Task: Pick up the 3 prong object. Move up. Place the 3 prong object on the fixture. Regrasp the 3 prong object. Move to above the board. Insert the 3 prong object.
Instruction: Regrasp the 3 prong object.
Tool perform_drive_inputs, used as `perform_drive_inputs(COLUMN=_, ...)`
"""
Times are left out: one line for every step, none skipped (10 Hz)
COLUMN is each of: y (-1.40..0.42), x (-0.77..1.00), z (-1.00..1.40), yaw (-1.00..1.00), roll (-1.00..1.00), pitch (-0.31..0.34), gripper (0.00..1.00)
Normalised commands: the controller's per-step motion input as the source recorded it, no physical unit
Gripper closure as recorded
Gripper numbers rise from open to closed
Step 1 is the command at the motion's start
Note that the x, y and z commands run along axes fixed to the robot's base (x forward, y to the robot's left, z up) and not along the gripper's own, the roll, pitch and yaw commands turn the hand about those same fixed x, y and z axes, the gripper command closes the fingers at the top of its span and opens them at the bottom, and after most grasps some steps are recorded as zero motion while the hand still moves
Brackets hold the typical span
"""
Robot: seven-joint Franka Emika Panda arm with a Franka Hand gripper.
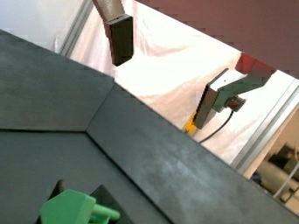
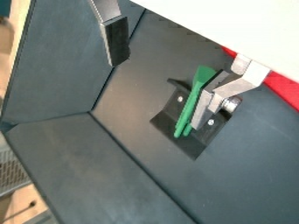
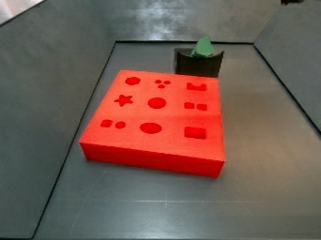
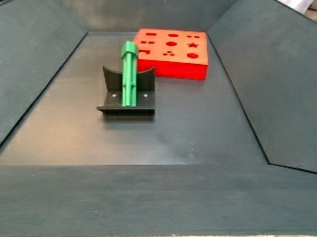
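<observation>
dark grey matte floor (image 4: 186,130) with sloped walls of the same colour encloses the work area in both side views. the gripper (image 2: 176,66) shows only in the wrist views and is out of sight in both side views; its two fingers stand wide apart with nothing between them, one finger (image 2: 114,39) a dark pad on a silver plate, the far one (image 2: 228,92) silver with a dark knob. the gripper (image 1: 176,74) looks the same in the remaining wrist view, jaws spread and empty. below it and clear of both fingers stands the fixture (image 2: 187,118), a dark bracket on a base plate, with the 3 prong object (image 2: 193,101) leaning upright against it, untouched by the pads. in a wrist view only a green end of the 3 prong object (image 1: 73,210) shows. in a side view the 3 prong object (image 4: 130,79) stands tall and slender in the fixture (image 4: 128,97); in a side view its green tip (image 3: 204,45) rises from the notch of the fixture (image 3: 198,64). the board (image 3: 157,117), bright red with star, round, square and oval holes, lies flat just beside the fixture, beyond it from the gripper; a red edge of the board (image 2: 274,87) shows past the far finger, and the board (image 4: 173,51) sits behind the fixture.
</observation>
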Motion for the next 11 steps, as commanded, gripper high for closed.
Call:
perform_drive_inputs(y=-0.04, x=0.1, z=0.0, yaw=0.26, roll=0.21, pitch=0.064, gripper=0.0)
perform_drive_inputs(y=-0.05, x=0.09, z=-0.01, yaw=0.25, roll=0.17, pitch=0.025, gripper=0.0)
perform_drive_inputs(y=-0.05, x=0.09, z=-0.01, yaw=0.23, roll=0.16, pitch=-0.003, gripper=0.0)
perform_drive_inputs(y=-0.05, x=0.09, z=-0.01, yaw=0.2, roll=0.15, pitch=-0.015, gripper=0.0)
perform_drive_inputs(y=0.04, x=0.03, z=-1.0, yaw=0.09, roll=0.11, pitch=0.056, gripper=0.0)
perform_drive_inputs(y=0.04, x=0.03, z=-1.0, yaw=0.06, roll=0.11, pitch=0.047, gripper=0.0)
perform_drive_inputs(y=0.04, x=0.04, z=-1.0, yaw=0.07, roll=0.1, pitch=0.016, gripper=0.0)
perform_drive_inputs(y=0.03, x=0.05, z=-1.0, yaw=0.08, roll=0.08, pitch=-0.004, gripper=0.0)
perform_drive_inputs(y=0.03, x=0.05, z=-1.0, yaw=0.08, roll=0.06, pitch=-0.026, gripper=0.0)
perform_drive_inputs(y=0.03, x=0.06, z=-1.0, yaw=0.07, roll=0.05, pitch=-0.039, gripper=0.0)
perform_drive_inputs(y=0.03, x=0.06, z=-1.0, yaw=0.06, roll=0.06, pitch=-0.046, gripper=0.0)
